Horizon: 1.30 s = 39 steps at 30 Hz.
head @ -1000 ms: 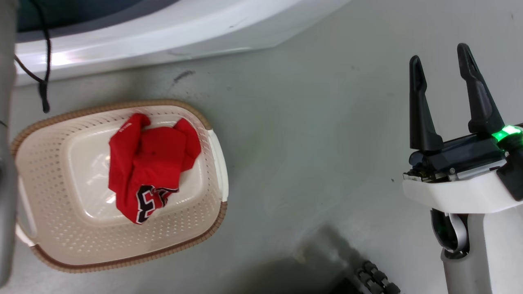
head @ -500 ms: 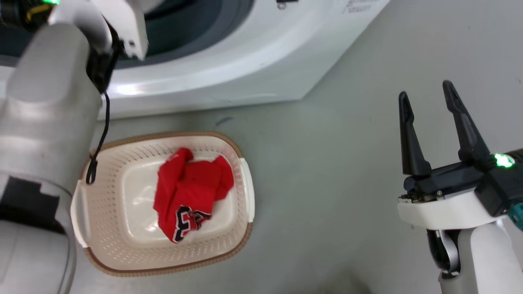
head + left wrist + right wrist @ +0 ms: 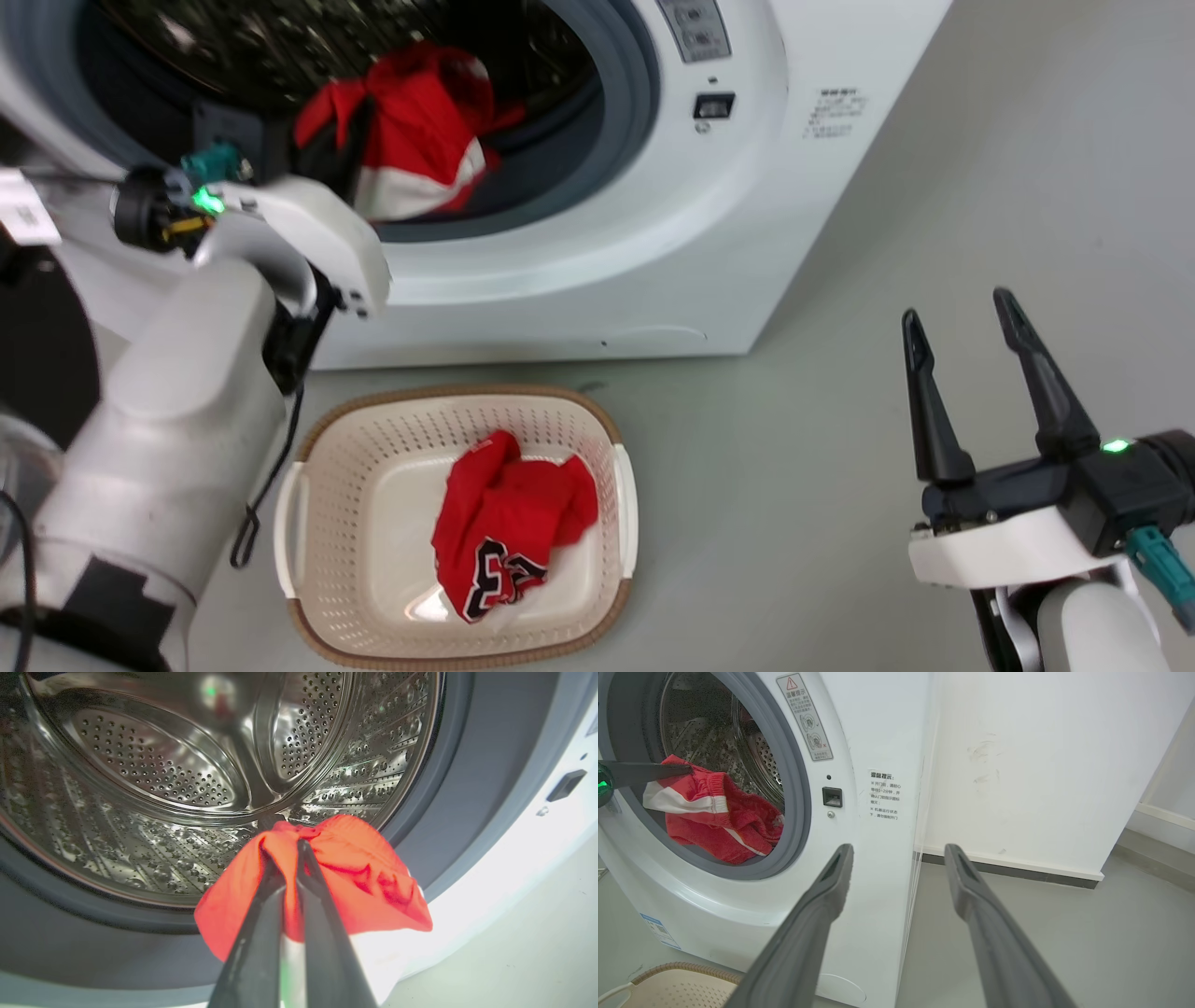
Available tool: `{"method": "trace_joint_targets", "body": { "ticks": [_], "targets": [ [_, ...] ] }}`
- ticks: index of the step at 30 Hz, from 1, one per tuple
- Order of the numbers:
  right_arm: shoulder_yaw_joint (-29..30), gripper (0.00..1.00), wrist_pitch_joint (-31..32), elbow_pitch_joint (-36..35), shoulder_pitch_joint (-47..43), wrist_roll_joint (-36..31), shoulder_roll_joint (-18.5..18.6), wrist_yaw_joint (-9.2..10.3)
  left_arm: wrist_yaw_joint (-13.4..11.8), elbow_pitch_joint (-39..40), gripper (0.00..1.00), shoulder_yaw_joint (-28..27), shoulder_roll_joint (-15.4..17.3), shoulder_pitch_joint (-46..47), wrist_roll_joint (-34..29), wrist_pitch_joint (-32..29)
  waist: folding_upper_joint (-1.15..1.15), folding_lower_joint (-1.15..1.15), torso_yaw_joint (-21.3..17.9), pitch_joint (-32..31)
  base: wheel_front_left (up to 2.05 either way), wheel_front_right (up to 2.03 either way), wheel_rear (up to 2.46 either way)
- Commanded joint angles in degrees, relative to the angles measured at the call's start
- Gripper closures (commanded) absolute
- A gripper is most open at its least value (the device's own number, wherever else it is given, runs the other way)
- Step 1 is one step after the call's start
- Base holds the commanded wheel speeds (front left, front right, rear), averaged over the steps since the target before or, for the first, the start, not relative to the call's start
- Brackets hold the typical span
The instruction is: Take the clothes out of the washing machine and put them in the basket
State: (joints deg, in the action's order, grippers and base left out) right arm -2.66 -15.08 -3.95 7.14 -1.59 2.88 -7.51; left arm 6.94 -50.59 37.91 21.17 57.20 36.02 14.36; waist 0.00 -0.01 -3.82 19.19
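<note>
The clothes lie in two places.

Head view: the banded garment, red with a broad white band, hangs at the mouth of the washing machine. It sits toward 6 o'clock of the round opening, inside the grey gasket. The jersey, red with black, white-edged numerals, lies crumpled on the bottom of the basket. The basket stands on the grey floor just in front of the machine, at 6 o'clock from the opening. My left forearm rises from 8 o'clock toward the opening, with a green light lit at the wrist. My right gripper is at 4 o'clock over the floor, well apart from basket and machine. Its two dark fingers are spread wide with nothing between them.

Left wrist view: my left gripper is closed narrow on the banded garment. The fingers run nearly parallel, with red cloth pinched between them and bunched over their tips. The cloth drapes toward 5 o'clock, and the perforated steel drum lies behind it.

Right wrist view: my right fingers frame the machine's white front, where the latch slot sits at 3 o'clock of the opening and the warning label at 1 o'clock. The banded garment fills the lower half of the opening, and one finger of my left gripper enters from 9 o'clock and meets its top fold. A white wall stands at 3 o'clock of the machine.
</note>
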Motion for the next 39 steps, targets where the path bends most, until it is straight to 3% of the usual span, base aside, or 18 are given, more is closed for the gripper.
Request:
{"method": "trace_joint_targets", "body": {
  "ticks": [1, 12, 22, 28, 33, 39],
  "targets": [
    [0.12, 0.0, -0.14, 0.21, -1.1, -0.18, -0.01, 0.04, -0.51, 1.28, 1.0, -0.15, 0.06, -1.99, -0.29, 0.52, 0.0, 0.01, 1.76, -2.8, 0.0, 0.0, 0.0],
    [-0.07, 0.0, -0.14, 1.35, -5.52, -0.01, -0.01, 0.04, -5.76, 19.51, 1.0, -1.68, 3.38, -15.14, -2.07, 0.94, 0.0, 0.01, 3.64, -9.97, 0.0, 0.0, 0.0],
    [0.07, 0.0, -0.14, 1.67, -8.3, 0.3, -0.02, 0.04, -12.66, 39.07, 1.0, -2.83, 9.5, -23.57, -3.16, -1.12, 0.0, 0.01, 4.3, -13.61, 0.0, 0.0, 0.0],
    [0.06, 0.0, -0.14, 1.67, -9.29, 0.71, -0.02, 0.04, -18.13, 52.71, 1.0, -3.88, 13.87, -30.13, -3.7, -3.89, 0.0, 0.01, 4.27, -14.27, 0.0, 0.0, 0.0],
    [0.07, 0.0, -0.14, 1.61, -9.01, 0.77, -0.02, 0.04, -20.37, 58.65, 1.0, -3.27, 15.5, -34.02, -3.94, -5.42, 0.0, 0.01, 4.3, -13.81, 0.0, 0.0, 0.0],
    [0.29, 0.0, -0.14, 1.42, -7.89, 0.88, -0.02, 0.04, -21.04, 59.78, 1.0, -1.83, 15.3, -37.43, -3.07, -6.03, 0.0, 0.01, 4.31, -12.43, 0.0, 0.0, 0.0]
  ]
}}
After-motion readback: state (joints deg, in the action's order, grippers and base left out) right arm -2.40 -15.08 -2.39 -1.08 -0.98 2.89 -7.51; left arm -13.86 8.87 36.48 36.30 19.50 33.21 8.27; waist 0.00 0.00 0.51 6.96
